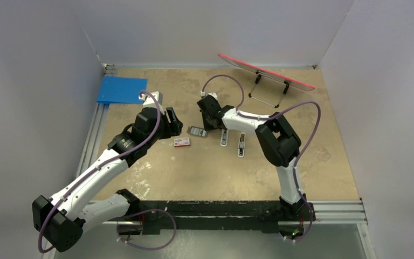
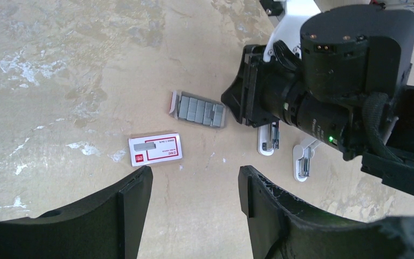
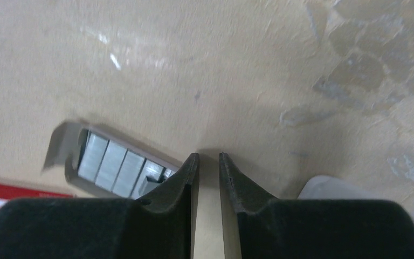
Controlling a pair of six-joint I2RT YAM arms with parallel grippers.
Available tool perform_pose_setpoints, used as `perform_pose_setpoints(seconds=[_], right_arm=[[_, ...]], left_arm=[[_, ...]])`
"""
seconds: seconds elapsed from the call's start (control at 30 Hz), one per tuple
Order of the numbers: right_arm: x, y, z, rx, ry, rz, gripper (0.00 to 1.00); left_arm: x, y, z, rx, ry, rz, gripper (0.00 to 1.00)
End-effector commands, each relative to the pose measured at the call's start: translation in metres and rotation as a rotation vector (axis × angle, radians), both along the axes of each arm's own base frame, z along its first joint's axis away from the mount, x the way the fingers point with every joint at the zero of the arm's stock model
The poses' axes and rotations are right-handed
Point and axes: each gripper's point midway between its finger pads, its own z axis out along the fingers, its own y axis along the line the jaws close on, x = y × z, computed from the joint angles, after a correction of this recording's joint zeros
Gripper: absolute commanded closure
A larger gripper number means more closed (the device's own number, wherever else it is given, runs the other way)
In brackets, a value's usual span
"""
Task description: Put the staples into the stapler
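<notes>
staples (image 2: 197,109) are shiny grey, their box (image 2: 155,149) red and white, the stapler (image 1: 241,145) plain white, table (image 1: 194,172) blotchy tan with pale scuffs, and that board (image 1: 122,89) out back is blue

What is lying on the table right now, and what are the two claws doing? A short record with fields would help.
staples: grey blocks in a row, in an open tray
red-and-white box: flat on the table, near the tray
stapler: white bar lying flat, untouched
shorter white piece: between stapler and tray
left gripper: open, empty, near the box
right gripper: nearly shut, empty, at the tray's end
loading: not yet done
</notes>
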Motion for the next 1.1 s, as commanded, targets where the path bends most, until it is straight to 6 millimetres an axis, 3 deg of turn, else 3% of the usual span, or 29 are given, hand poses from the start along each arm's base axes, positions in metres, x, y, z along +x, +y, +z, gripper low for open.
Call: perform_pose_setpoints(seconds=[0.0, 0.13, 0.37, 0.5, 0.6, 0.77, 0.93, 1.07], right_arm=[[-0.024, 0.012, 0.016, 0.062, 0.027, 0.112, 0.77], [-0.034, 0.019, 0.023, 0.062, 0.013, 0.167, 0.76], [-0.012, 0.001, 0.055, -0.005, -0.109, 0.049, 0.75], [-0.015, 0.017, 0.063, 0.015, -0.131, 0.120, 0.72], [-0.022, 0.032, 0.059, 0.015, -0.124, 0.175, 0.69], [-0.032, 0.051, 0.056, 0.034, -0.130, 0.245, 0.54], [-0.036, 0.056, 0.045, 0.037, -0.105, 0.269, 0.64], [-0.039, 0.056, 0.035, 0.025, -0.082, 0.282, 0.66]], left_arm=[[0.005, -0.002, 0.008, -0.026, -0.026, 0.000, 0.40], [0.005, -0.002, 0.008, -0.025, -0.026, 0.000, 0.40], [0.004, -0.002, 0.008, -0.027, -0.027, 0.000, 0.40], [0.004, -0.002, 0.008, -0.027, -0.027, 0.000, 0.40], [0.004, -0.002, 0.008, -0.026, -0.026, 0.001, 0.40], [0.004, -0.001, 0.008, -0.022, -0.026, 0.002, 0.40], [0.005, -0.001, 0.007, -0.021, -0.025, 0.004, 0.40], [0.005, -0.001, 0.006, -0.018, -0.021, 0.004, 0.40]])
